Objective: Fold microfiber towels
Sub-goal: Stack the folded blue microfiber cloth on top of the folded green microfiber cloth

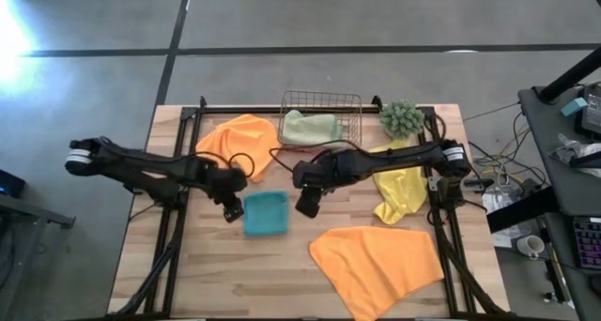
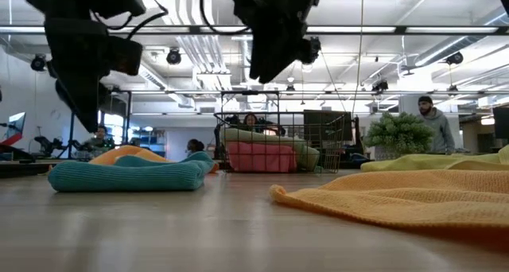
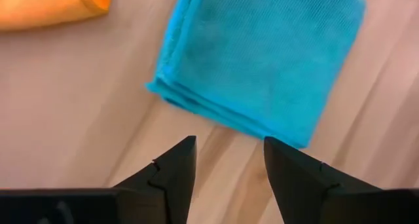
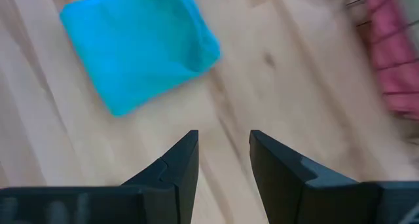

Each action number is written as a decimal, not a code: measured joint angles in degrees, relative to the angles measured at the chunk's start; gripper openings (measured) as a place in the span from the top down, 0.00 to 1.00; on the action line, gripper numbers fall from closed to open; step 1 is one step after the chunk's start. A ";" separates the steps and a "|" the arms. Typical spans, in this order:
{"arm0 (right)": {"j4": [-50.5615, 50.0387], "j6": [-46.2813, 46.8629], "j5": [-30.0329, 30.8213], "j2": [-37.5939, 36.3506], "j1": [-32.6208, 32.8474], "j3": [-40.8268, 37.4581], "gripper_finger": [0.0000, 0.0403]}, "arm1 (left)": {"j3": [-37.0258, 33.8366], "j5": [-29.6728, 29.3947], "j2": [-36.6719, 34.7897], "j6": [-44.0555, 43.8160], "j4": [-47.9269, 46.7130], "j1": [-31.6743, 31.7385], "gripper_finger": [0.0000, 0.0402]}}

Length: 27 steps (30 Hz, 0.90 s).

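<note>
Pale wooden planks make up the bench (image 1: 282, 265), its grain running lengthwise, with a grey concrete floor around it. A teal towel (image 1: 265, 213) lies near the middle, folded into a neat, soft-edged square with its layered edges showing in the left wrist view (image 3: 262, 60) and lying flat in the right wrist view (image 4: 141, 50); from table height it reads as a low, plump ribbed pad (image 2: 127, 175).

The left gripper (image 1: 231, 211) hangs just beside the teal towel's left edge, fingers (image 3: 173, 175) parted and holding nothing. The right gripper (image 1: 307, 205) hovers just to the towel's right, its fingers (image 4: 180, 168) also spread apart and empty.

A large orange towel (image 1: 377, 262) sprawls flat and unfolded at the near right of the bench, its nubbly weave plain in the low view (image 2: 413, 200). A second orange towel (image 1: 239, 138) lies rumpled at the far left. A yellow towel (image 1: 402, 191) is bunched under the right arm.

At the far edge stands a copper wire basket (image 1: 321, 102) of thin open mesh; inside it a sage green towel (image 1: 310, 128) rests on top of a pink towel (image 2: 262, 157). Just to its right sits a small fuzzy green plant (image 1: 402, 118).
</note>
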 joint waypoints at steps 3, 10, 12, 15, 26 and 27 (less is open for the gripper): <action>5.08 2.11 -0.61 0.01 0.28 -3.58 0.68 | -4.11 0.03 -2.89 -3.63 5.61 -1.19 0.59; 23.42 2.78 -8.48 0.01 2.43 -13.51 0.68 | -10.22 0.68 -6.16 -0.95 12.97 -7.25 0.59; 29.05 2.24 -9.69 0.01 3.52 -15.79 0.68 | -10.18 1.59 -6.35 1.52 12.77 -9.71 0.59; 34.83 0.03 -9.65 0.01 5.59 -17.28 0.67 | -8.90 3.52 -6.29 3.93 12.72 -13.60 0.59; 37.18 -5.27 -1.86 0.01 13.02 -11.79 0.49 | 8.95 1.22 -0.22 12.87 -1.20 -23.69 0.59; 37.18 -6.90 -0.55 0.01 13.55 -11.13 0.48 | 11.39 -0.33 0.87 13.40 -5.05 -24.06 0.59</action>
